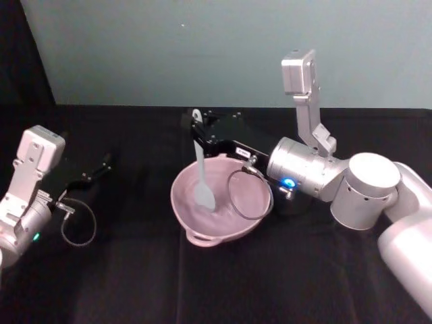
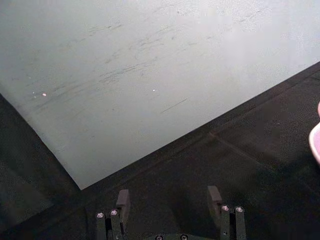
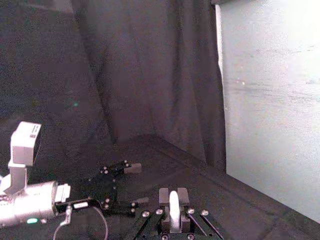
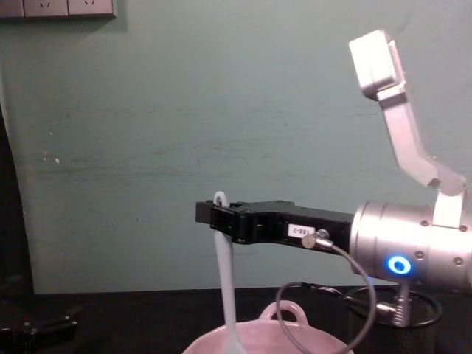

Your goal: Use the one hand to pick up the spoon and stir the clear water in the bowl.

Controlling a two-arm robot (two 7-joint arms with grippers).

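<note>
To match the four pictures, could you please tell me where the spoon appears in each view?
Head view: spoon at centre, held by the right gripper, its end in the bowl.
Chest view: lower centre, hanging into the bowl.
Right wrist view: white strip between the gripper's fingers.
Left wrist view: wall, black cloth, the bowl's rim.
Shared landmark: the pink bowl.

The right gripper reaches in level from the right, its jaws closed on the top of the spoon; the spoon hangs upright, its lower end down inside the pink bowl; a black mesh cup stands below the wrist; the left gripper sits low at the left edge
</note>
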